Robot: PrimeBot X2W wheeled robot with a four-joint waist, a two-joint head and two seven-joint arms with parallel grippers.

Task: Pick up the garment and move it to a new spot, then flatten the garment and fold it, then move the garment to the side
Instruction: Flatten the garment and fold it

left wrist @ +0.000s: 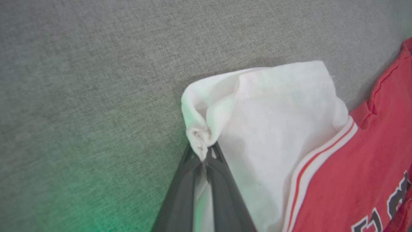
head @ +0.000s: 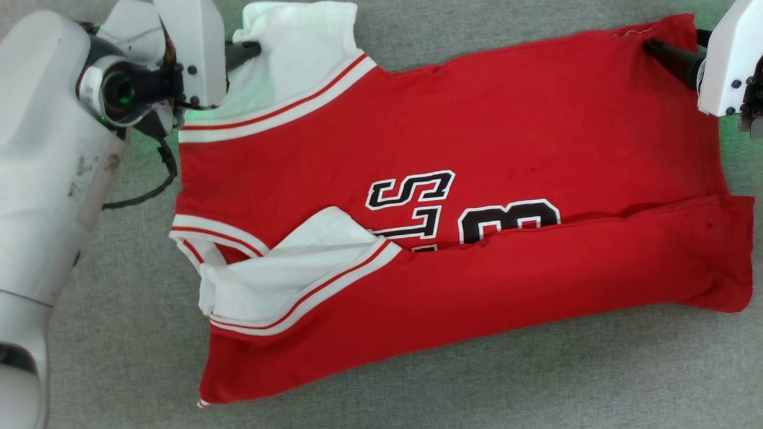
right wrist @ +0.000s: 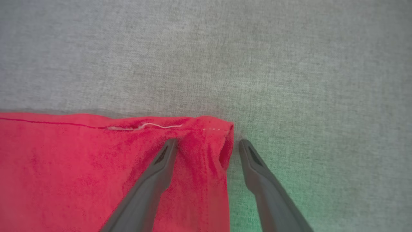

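Garment [head: 512, 119] pinch: tip of the far white sleeve [left wrist: 273, 106] bunched up and clamped tight in the left gripper [left wrist: 204, 153].
Right gripper [right wrist: 207, 143]: fingers wide apart, one on each side of the far right hem corner [right wrist: 212, 129]; one finger on red cloth, the other on the grey cover just beside the edge; nothing held yet.
Garment place: flat on the grey cover [head: 536, 387], neck end left, hem right, print [head: 417, 202] up.
Near side: already folded in over the lower half of the print, near sleeve [head: 286, 268] lying on top.
Step in hand, likely: folding the far side in to meet it.
How to do it well: shut the right fingers on both layers of the corner first; lift both ends together, only a little; keep the far edge pulled straight; bring it toward the near side and lay it down softly.
Watch out: only a thin pinch on the sleeve, may slip if tugged hard.
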